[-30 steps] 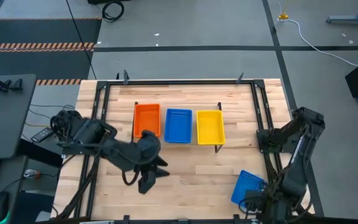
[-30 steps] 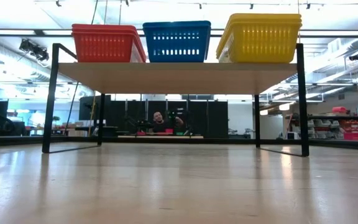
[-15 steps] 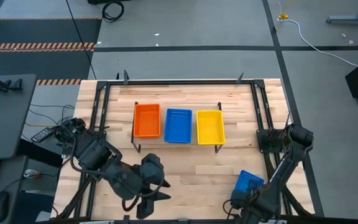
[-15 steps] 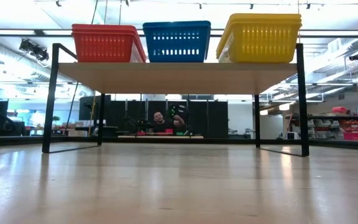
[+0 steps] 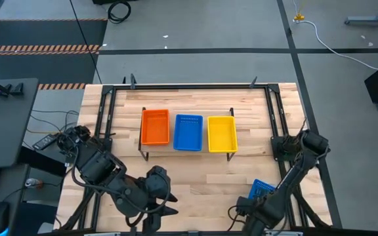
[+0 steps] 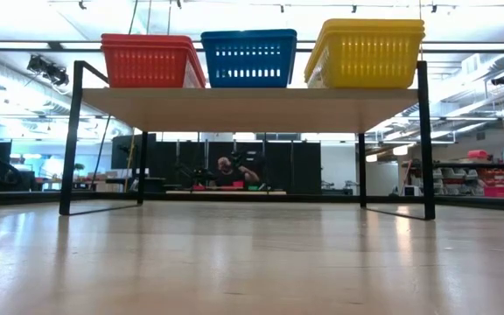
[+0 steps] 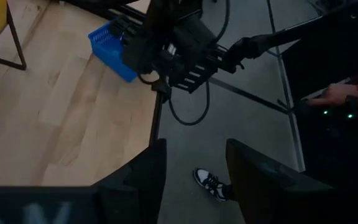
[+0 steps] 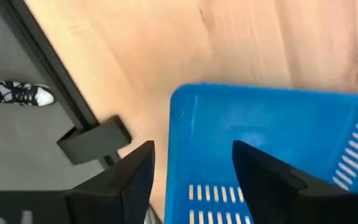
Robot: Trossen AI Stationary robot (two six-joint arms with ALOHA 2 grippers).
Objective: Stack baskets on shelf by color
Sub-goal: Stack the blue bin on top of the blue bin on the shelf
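Observation:
On the shelf [image 6: 252, 107] stand orange baskets [image 5: 155, 126], blue baskets [image 5: 188, 132] and yellow baskets [image 5: 222, 134], side by side on its board. A loose blue basket [image 5: 263, 189] lies on the table near the front right corner. My right gripper [image 8: 194, 180] hangs open over its end and points down. One finger is above the inside and the other is outside the end wall [image 8: 180, 130]. No touch shows. My left gripper [image 7: 194, 180] is open and holds nothing at the table's near edge, left of centre.
Black frame rails [image 5: 277, 124] run along the table's sides. The table's near edge [image 8: 73, 124] lies close beside the loose basket. A person's shoe [image 7: 210, 183] shows on the floor past that edge. Bare wood [image 5: 202, 177] lies between the shelf and the near edge.
My left gripper has drawn back from the shelf's front toward the table's near edge. My right gripper has sunk down over the loose blue basket and shifted a little toward the table's left. The basket has stayed on the table.

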